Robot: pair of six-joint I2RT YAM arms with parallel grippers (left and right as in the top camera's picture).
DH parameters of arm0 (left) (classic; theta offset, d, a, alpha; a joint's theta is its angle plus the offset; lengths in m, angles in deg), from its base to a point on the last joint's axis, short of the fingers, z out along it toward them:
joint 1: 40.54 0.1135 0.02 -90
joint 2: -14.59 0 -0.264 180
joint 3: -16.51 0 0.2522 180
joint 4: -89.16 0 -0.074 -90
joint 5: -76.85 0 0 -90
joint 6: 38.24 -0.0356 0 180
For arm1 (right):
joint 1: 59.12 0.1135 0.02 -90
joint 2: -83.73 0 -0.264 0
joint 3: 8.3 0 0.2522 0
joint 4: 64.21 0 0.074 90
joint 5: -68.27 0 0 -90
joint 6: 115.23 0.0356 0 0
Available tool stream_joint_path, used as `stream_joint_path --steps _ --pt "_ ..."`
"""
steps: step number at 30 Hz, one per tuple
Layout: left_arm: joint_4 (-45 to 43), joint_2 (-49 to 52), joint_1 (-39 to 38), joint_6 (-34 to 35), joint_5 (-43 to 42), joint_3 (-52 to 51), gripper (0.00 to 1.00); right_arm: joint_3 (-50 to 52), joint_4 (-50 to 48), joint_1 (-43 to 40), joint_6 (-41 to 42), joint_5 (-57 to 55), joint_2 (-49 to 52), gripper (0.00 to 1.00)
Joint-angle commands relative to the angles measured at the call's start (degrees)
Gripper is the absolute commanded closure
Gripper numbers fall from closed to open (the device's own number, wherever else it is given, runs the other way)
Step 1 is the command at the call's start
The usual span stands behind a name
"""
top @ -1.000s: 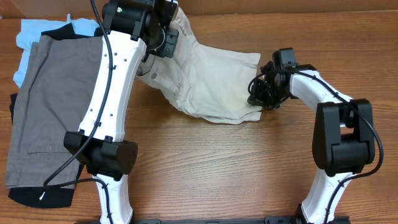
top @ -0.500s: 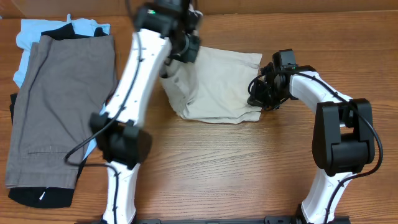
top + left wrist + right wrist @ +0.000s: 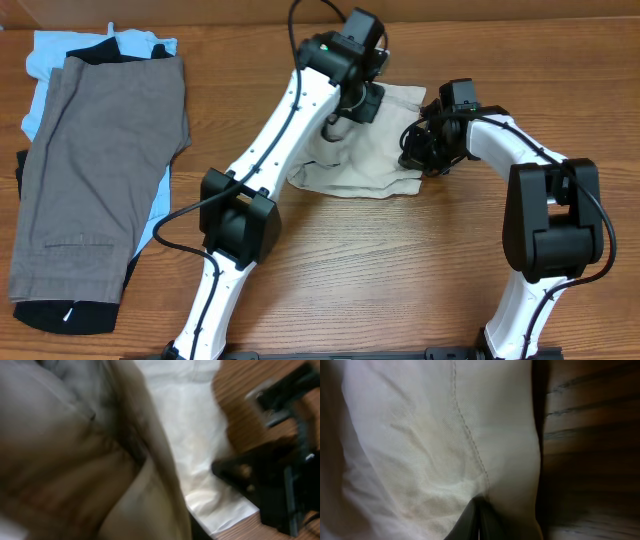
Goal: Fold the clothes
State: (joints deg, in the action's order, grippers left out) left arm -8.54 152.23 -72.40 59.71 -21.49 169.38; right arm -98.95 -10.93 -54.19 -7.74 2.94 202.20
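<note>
1. Your left arm rises from its base at the near edge of the table [image 3: 380, 270], bends at the elbow and reaches far forward and to the right. Its wrist is turned down over the top of the beige shorts [image 3: 365, 165].
2. Your left gripper [image 3: 338, 125] hangs over the upper left part of the shorts. In the left wrist view a gathered fold of beige cloth fills the near field, and a flat pale layer lies on the wood below it. The fingers are hidden by that fold, but the jaws are opening to let go of it.
3. Your right arm stands at the right side, arches up and curls inward. Its wrist is low on the table.
4. Your right gripper [image 3: 413, 160] sits at the right edge of the shorts, near the lower right corner. In the right wrist view the dark fingers [image 3: 476, 520] come together to a narrow point, and the cloth puckers where they meet, beside a stitched seam. They are pinched on the shorts.
5. The shorts lie in a crumpled patch at the middle of the far half of the table, between the two grippers.
6. Well to the left lies a pile with the grey-brown shorts [image 3: 100, 170] on top, a light blue garment [image 3: 45, 60] at its far end and a black garment [image 3: 60, 315] at its near end.
</note>
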Motion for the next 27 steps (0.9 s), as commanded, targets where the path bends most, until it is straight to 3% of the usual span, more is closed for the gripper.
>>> stream_joint_path --steps 1,7,12,18,20,21,24,25,27 --pt "-1.88 0.26 -2.1 5.01 -2.29 1.18 0.5 0.7 -0.46 -1.14 0.35 -0.57 0.7 0.96" --pt "-3.28 0.26 -3.43 5.4 -4.5 1.18 0.0 0.7 -0.52 -2.45 0.35 0.96 0.7 0.96" --pt "-3.78 0.22 -2.25 5.66 -5.14 2.97 0.0 0.2 -0.46 -4.11 0.28 3.15 0.68 0.96" --pt "3.48 -0.48 3.37 6.45 -7.65 15.91 0.0 -2.4 1.77 -7.96 -1.22 8.94 -2.05 0.94" --pt "6.8 -0.96 5.81 6.43 -7.8 20.96 0.0 -3.5 3.58 -8.98 -1.97 8.92 -4.2 0.83" --pt "8.63 -1.2 7.04 6.4 -7.8 23.61 0.0 -4.13 4.63 -9.42 -3.21 8.87 -5.6 0.7" --pt "13.42 -1.53 11.02 6.25 -7.8 30.38 0.0 -5.35 6.27 -9.51 -6.21 8.72 -8.26 0.12" --pt "14.4 -1.57 12.09 6.23 -7.8 31.76 0.0 -5.6 6.29 -9.33 -6.23 8.66 -8.52 0.03" --pt "16.0 -1.6 14.27 6.23 -7.8 33.68 0.0 -5.79 5.75 -8.72 -6.27 8.57 -8.52 0.0"
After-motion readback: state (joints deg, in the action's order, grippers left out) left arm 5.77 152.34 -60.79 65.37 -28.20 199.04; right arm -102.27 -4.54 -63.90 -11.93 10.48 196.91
